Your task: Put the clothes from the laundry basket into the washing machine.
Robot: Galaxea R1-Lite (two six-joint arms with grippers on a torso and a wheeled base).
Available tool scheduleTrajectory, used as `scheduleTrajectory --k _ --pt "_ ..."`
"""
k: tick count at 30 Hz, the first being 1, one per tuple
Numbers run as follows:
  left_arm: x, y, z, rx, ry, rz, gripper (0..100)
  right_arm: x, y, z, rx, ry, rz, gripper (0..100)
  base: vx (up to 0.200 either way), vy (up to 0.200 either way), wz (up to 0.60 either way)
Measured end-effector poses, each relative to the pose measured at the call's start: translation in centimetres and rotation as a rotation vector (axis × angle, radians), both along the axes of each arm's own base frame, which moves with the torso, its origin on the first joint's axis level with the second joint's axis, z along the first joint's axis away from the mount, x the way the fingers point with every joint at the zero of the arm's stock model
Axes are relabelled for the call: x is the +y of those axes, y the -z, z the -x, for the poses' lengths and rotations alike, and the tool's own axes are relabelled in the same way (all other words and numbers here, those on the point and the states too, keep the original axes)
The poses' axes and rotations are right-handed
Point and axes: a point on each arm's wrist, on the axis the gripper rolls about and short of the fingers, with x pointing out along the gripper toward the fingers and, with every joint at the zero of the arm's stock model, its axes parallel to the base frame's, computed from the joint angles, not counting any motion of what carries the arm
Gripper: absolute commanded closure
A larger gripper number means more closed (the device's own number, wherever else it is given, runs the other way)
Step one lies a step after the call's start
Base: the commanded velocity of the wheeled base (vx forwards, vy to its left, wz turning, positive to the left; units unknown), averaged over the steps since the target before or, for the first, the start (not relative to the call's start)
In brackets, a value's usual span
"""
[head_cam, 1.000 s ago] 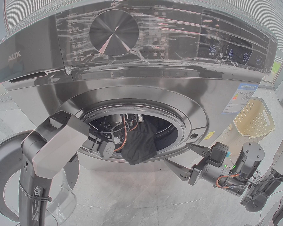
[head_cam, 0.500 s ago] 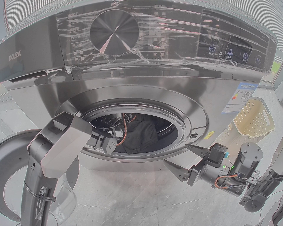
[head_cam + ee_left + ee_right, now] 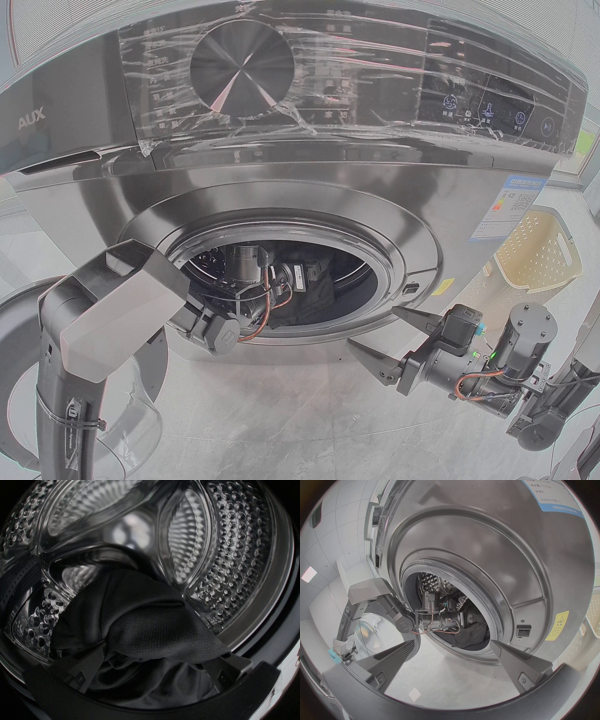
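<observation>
Left gripper [image 3: 153, 666] sits inside the perforated steel drum [image 3: 237, 542] of the dark grey front-loading washing machine [image 3: 300, 187], its fingers [image 3: 79, 670] spread wide and clamping nothing; the black mesh-fabric garment [image 3: 150, 620] lies bunched in the drum, draped over both fingers; right gripper [image 3: 372, 325] hangs outside, just below and to the right of the round opening, jaws wide apart and empty; the cream perforated plastic laundry basket [image 3: 539, 250] stands at the machine's right side; the round glass door [image 3: 19, 350] is swung open on the left
</observation>
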Motion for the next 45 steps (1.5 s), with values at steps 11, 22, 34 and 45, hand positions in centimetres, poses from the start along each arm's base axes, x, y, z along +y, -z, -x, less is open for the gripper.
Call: scheduleTrajectory --k 11,22,34,45 --pt "-0.1 1.7 -0.7 0.007 0.002 -0.023 100 0.0 0.0 0.0 0.000 0.000 0.000 0 0.000 0.000 0.00" --pt "-0.7 -1.8 -3.3 -0.131 -0.083 0.081 100 0.0 0.0 0.0 0.000 0.000 -0.001 0 0.000 0.000 0.00" --pt "-0.7 -6.2 -6.1 -0.343 -0.177 0.243 100 0.0 -0.1 0.0 -0.002 0.000 -0.002 0 0.000 0.000 0.00" --pt "-0.6 -3.4 -6.0 -0.270 -0.182 0.194 0 0.1 0.0 -0.1 0.000 -0.001 -0.002 0 0.000 0.000 0.00"
